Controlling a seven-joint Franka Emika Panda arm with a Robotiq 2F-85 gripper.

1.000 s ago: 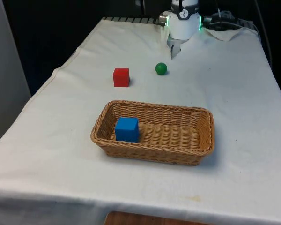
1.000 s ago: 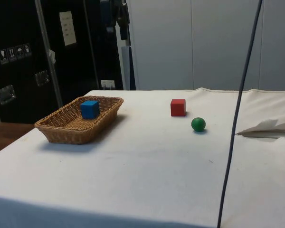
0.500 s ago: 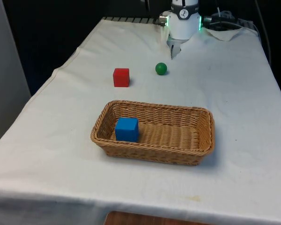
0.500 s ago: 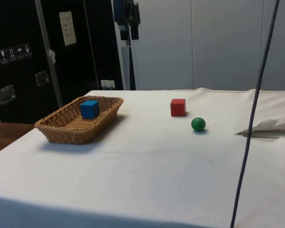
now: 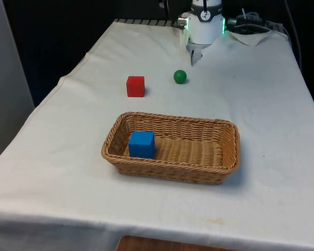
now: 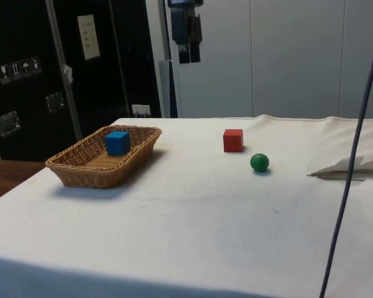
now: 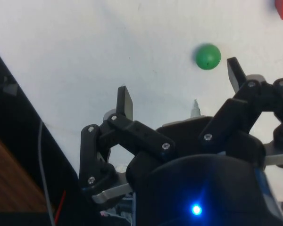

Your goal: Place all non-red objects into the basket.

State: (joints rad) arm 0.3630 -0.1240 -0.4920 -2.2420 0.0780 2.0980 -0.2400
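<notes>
Here, the pincer [image 6: 189, 60] is hanging high over the cloth, its fingers [image 7: 125, 101] spread wide and holding nothing. One smooth green ball [image 5: 180, 76] is lying well below it, one hard-edged red cube [image 5: 135, 86] near that. Farther off, one woven wicker basket [image 5: 223, 157] is cradling one blue cube [image 5: 142, 144].

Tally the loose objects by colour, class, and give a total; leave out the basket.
Blue: 1, the blue cube lying in the basket
Red: 1, the red cube on the cloth
Green: 1, the green ball on the cloth
Total: 3
</notes>
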